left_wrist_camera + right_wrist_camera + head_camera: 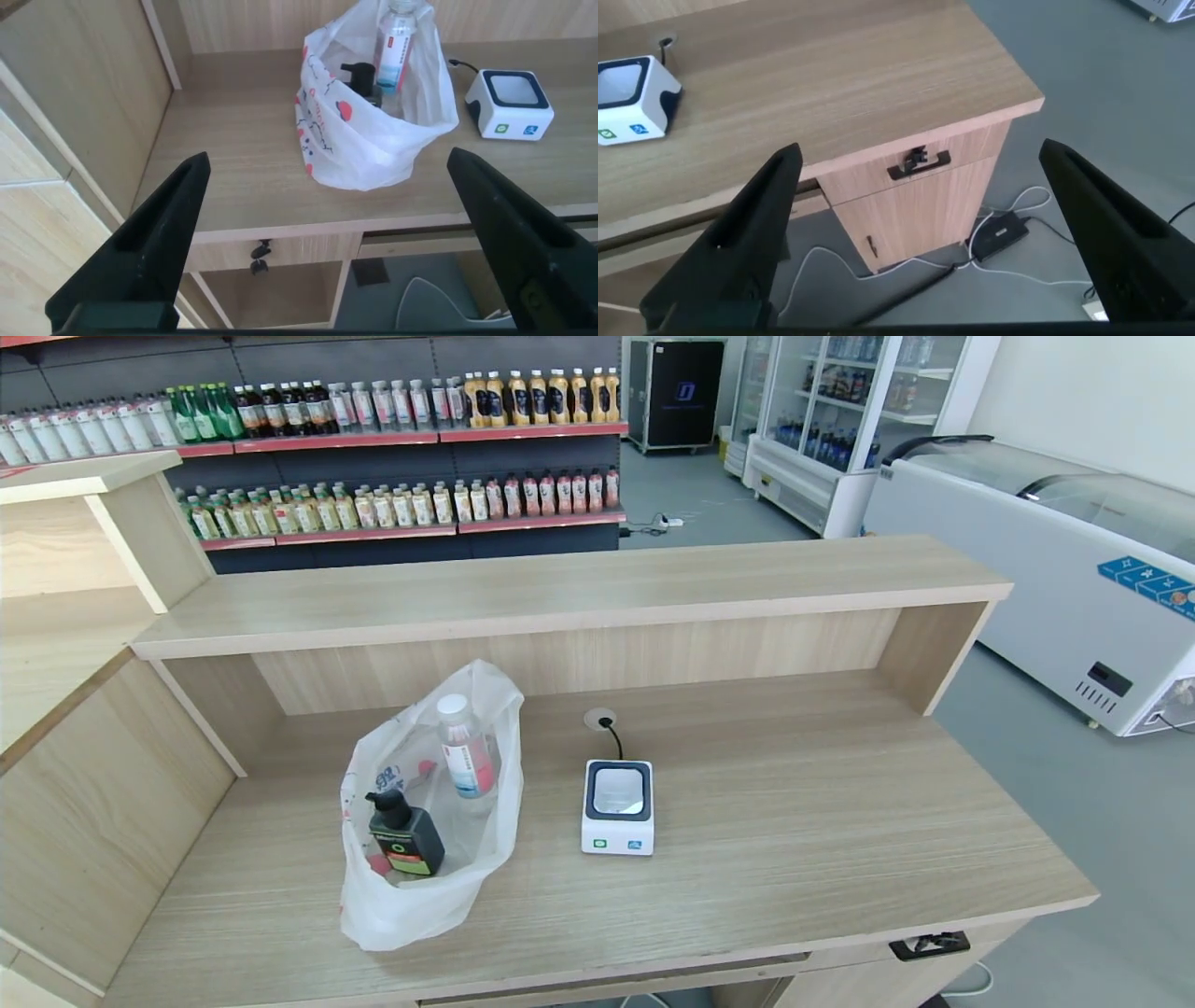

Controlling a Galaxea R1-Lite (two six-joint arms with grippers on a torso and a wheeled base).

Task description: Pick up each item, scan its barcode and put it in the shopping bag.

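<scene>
Drink shelves [532,431], chest freezer [1008,569] behind counter [822,821]

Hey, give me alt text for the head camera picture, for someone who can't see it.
A white shopping bag stands open on a wooden checkout counter, holding a dark pump bottle and a clear white-capped bottle. A white barcode scanner sits beside it, toward the robot's right. Beyond are shelves of bottled drinks and a chest freezer.

One shopping bag [401,915], one scanner [617,807], two bottles (pump bottle [405,838], capped bottle [465,751]).
</scene>
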